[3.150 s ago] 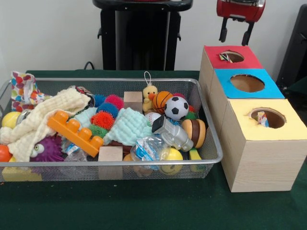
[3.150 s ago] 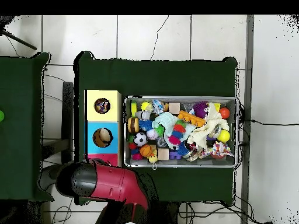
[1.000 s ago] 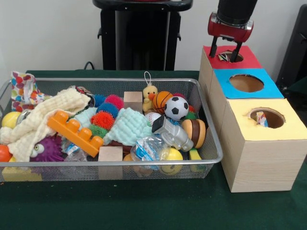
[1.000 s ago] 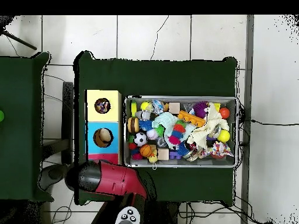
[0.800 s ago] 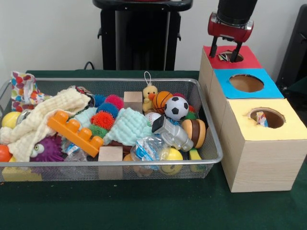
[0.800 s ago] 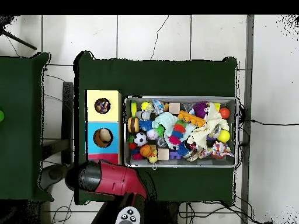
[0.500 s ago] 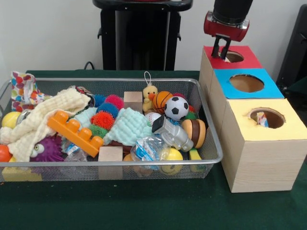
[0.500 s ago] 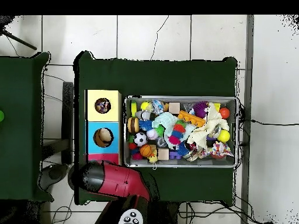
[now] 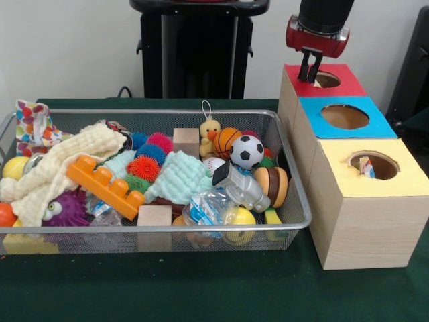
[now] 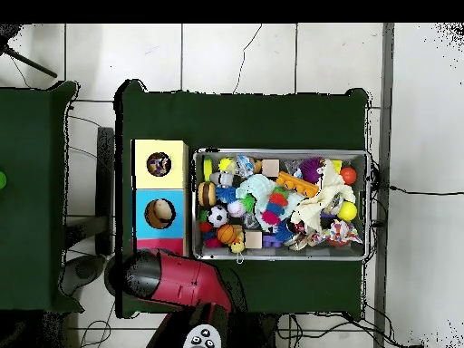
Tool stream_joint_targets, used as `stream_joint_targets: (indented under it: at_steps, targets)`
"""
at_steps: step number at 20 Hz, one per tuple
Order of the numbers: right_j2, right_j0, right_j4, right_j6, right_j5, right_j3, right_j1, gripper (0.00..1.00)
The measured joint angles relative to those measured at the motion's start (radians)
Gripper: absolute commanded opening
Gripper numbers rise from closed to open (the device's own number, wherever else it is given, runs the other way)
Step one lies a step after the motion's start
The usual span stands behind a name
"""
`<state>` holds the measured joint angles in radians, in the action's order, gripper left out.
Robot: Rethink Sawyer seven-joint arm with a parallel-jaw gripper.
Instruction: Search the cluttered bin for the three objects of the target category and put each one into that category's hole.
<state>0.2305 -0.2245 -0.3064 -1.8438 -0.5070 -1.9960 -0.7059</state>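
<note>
My gripper hangs over the left edge of the red box, just left of its hole. Its fingers are closed on something, and I see a pale edge between them. In the overhead view the red arm covers the red box and hides the gripper. The wire bin holds a basketball, a soccer ball, a small baseball, a yellow duck, spiky balls, wooden blocks, an orange brick and cloths.
A blue box and a yellow box stand in a row in front of the red one, right of the bin. The yellow hole shows a small packet inside. In the overhead view something tan lies in the blue hole.
One second ago the fingers stood open, straddling the red hole's left rim. They have since shut, and the gripper has hardly moved. The bin's contents have not moved.
</note>
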Motion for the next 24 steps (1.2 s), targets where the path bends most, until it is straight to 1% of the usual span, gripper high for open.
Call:
stream_joint_targets:
  at_steps: [6, 9, 11, 13, 14, 20, 22, 24]
  targets:
    - [0.000, 0.000, 0.000, 0.000, -0.013, 0.001, -0.005, 0.00]
    - [0.000, 0.000, 0.001, 0.000, -0.060, 0.011, -0.023, 0.00]
    - [0.000, 0.000, 0.001, 0.000, -0.109, 0.022, -0.040, 0.00]
    - [0.000, 0.000, 0.000, 0.000, -0.199, 0.044, -0.072, 0.00]
    - [0.000, 0.000, 0.000, 0.000, -0.225, 0.050, -0.081, 0.00]
    - [0.001, 0.000, -0.029, 0.000, -0.516, 0.138, -0.181, 0.00]
    - [0.001, 0.000, -0.041, 0.000, -0.580, 0.166, -0.203, 0.00]
    - [0.001, 0.000, -0.048, 0.000, -0.623, 0.189, -0.216, 0.00]
